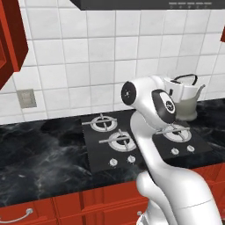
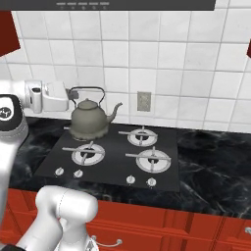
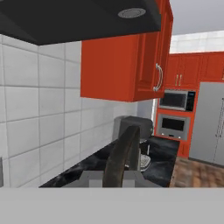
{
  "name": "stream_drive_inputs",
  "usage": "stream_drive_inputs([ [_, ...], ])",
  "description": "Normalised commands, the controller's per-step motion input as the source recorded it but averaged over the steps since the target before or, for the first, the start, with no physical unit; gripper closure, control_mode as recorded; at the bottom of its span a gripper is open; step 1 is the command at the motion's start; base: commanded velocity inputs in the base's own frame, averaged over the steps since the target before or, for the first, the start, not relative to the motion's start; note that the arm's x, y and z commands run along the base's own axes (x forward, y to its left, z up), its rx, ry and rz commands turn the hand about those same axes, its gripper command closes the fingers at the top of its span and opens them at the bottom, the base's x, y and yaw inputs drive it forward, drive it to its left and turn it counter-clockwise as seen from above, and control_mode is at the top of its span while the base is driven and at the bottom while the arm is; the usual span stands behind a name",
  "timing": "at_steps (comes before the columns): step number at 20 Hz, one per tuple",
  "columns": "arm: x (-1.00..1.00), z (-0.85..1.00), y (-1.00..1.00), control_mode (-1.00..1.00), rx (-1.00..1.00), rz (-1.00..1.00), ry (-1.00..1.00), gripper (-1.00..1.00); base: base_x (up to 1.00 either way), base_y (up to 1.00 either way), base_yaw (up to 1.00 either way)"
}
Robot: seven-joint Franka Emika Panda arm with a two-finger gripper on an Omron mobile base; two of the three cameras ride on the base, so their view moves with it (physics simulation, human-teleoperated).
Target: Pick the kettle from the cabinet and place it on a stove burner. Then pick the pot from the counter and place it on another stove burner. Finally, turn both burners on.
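Lowering the squat grey-green kettle [image 2: 88,119] squarely onto the rear round grated burner [image 2: 73,131] of the black cooktop [image 2: 115,169] matters most, judging by the white arm's gripper [image 3: 124,164] clamped together on its thin black arched handle [image 3: 122,157] above that grate.

White tiled wall [image 2: 162,59], wall socket [image 2: 143,101], dark range hood [image 3: 65,19], red drawers [image 1: 66,204].

Kettle [image 2: 88,120] hangs from the gripper over the cooktop. Knobs [image 2: 130,180] line cooktop's front edge. Counter [image 2: 215,166] extends on both sides.
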Motion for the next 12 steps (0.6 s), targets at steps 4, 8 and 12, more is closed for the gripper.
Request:
stream_drive_inputs([
  [4,0.14,-0.18,0.37,-1.0,0.0,0.0,0.0,1.0,0.0,0.0,0.0],
  [8,0.2,-0.27,0.33,-1.0,0.0,0.0,0.0,1.0,0.0,0.0,0.0],
  [12,0.29,-0.32,0.35,-1.0,0.0,0.0,0.05,1.0,0.0,0.0,0.0],
])
